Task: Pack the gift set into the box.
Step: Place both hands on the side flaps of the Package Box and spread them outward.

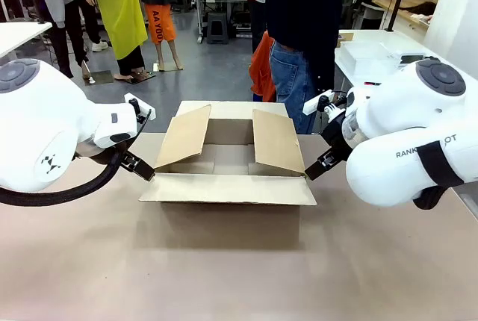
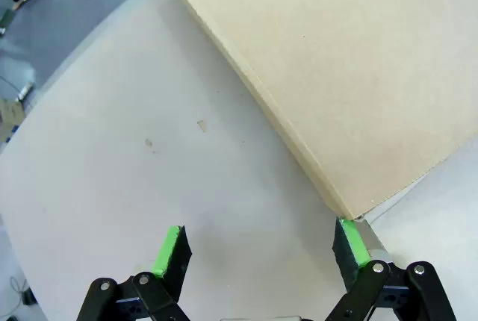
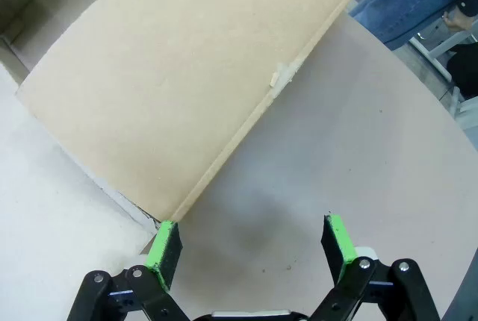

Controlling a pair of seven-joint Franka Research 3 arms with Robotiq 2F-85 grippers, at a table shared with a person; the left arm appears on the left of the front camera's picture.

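The box [image 1: 228, 187], a wide brown cardboard carton, stands in the middle of the table with its flaps open. Its side flaps lean up and its front flap lies flat toward me. My left gripper [image 1: 140, 166] hovers at the box's left front corner. In the left wrist view the left gripper [image 2: 260, 250] is open, the flap [image 2: 336, 75] corner just touching one green pad. My right gripper [image 1: 319, 167] sits at the right front corner. It too is open [image 3: 251, 242], with the right flap [image 3: 187, 89] corner by one pad. The gift set is out of view.
A person [image 1: 299, 37] in a dark top and jeans stands just behind the box at the far edge. A white side table [image 1: 373, 56] with clear bins stands at the back right. Bare tabletop [image 1: 224, 276] stretches in front of the box.
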